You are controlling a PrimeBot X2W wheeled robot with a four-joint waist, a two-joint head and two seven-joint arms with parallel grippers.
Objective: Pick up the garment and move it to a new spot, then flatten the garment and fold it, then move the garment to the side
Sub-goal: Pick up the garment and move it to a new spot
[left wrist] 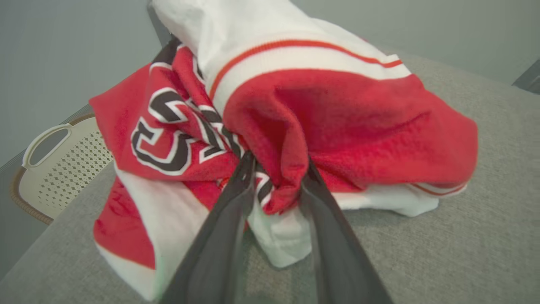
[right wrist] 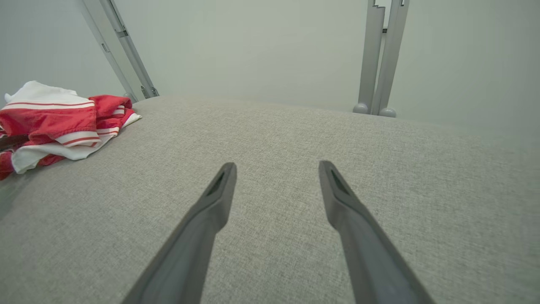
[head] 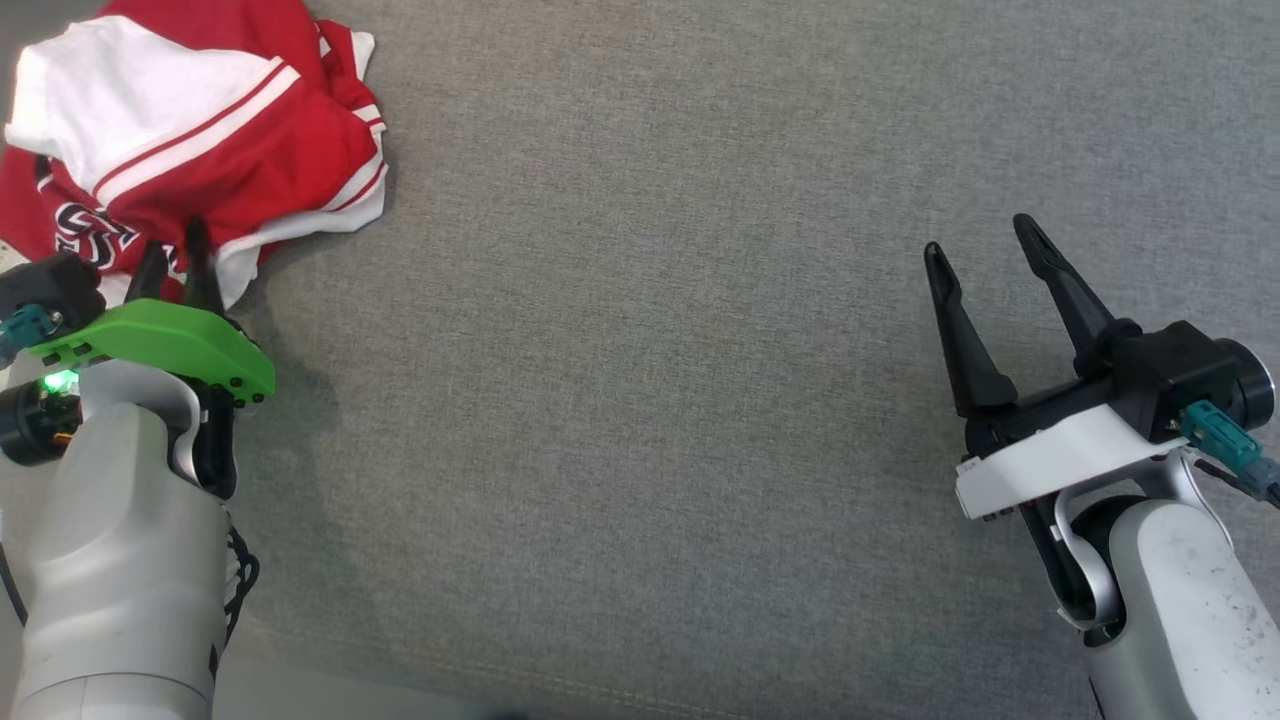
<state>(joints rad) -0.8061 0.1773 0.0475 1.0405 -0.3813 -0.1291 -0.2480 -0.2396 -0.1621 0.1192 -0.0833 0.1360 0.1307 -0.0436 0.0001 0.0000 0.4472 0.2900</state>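
Observation:
A crumpled red and white jersey garment [head: 200,130] lies bunched at the far left of the grey padded surface [head: 650,350]. My left gripper [head: 173,255] reaches into its near edge. In the left wrist view a red fold of the garment [left wrist: 337,122] lies between the two dark fingers [left wrist: 236,198], and the left gripper [left wrist: 278,164] is closing on it. My right gripper [head: 985,245] stands open over bare surface at the right, far from the cloth. From the right wrist the right gripper [right wrist: 277,168] is seen open, with the garment [right wrist: 59,122] off to the left.
A cream perforated basket with a handle [left wrist: 55,169] stands beside the surface's edge, past the garment. Grey metal posts [right wrist: 379,59] rise behind the far edge of the surface [right wrist: 295,139]. The near edge runs along the bottom of the head view.

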